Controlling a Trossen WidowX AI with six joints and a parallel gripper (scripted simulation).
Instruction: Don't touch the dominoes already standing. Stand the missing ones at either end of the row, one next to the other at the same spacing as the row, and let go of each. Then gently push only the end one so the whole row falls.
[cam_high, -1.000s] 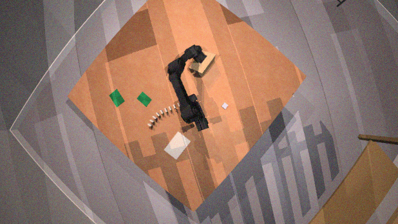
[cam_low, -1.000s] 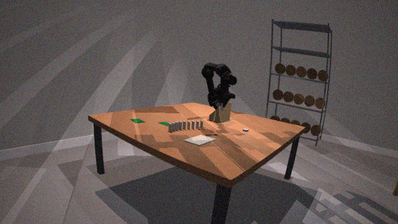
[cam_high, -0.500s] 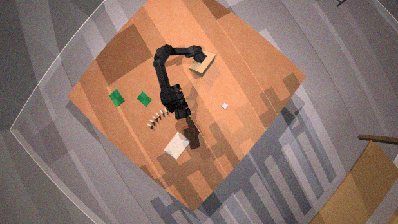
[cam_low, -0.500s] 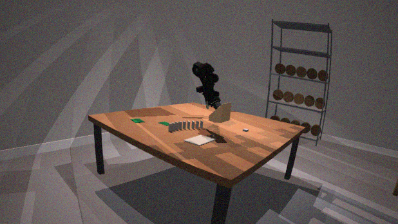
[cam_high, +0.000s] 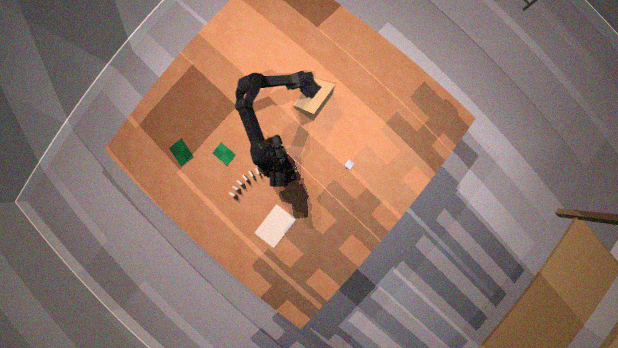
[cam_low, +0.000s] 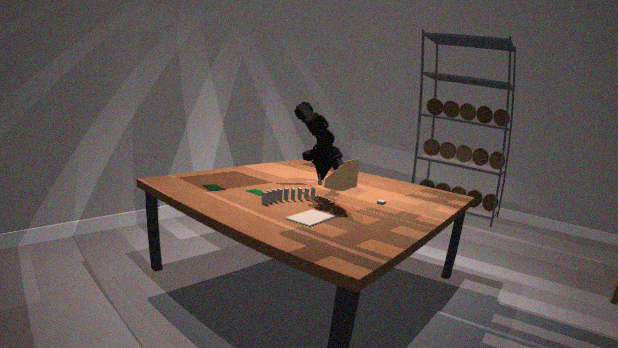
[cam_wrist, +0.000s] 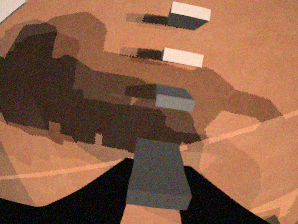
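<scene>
Several pale dominoes (cam_high: 244, 182) (cam_low: 293, 194) stand upright in a curved, evenly spaced row. Three of them show in the wrist view, the nearest domino (cam_wrist: 175, 98) just beyond my fingers. My gripper (cam_low: 320, 177) (cam_wrist: 156, 169) is shut on a grey domino (cam_low: 320, 182) (cam_wrist: 156, 159). It holds this domino off the near end of the row, roughly in line with it, with a gap between them. The held domino looks upright and raised above the table; its exact height is hard to tell. In the top view the arm hides the fingertips and the held domino.
A white flat pad (cam_high: 275, 226) (cam_low: 310, 217) lies beside the row. Two green patches (cam_high: 224, 154) (cam_high: 181, 152) lie on its other side. A tan wedge-shaped block (cam_high: 317, 100) (cam_low: 344, 177) stands by the arm's base. A small white block (cam_high: 349, 164) (cam_low: 381, 202) lies apart.
</scene>
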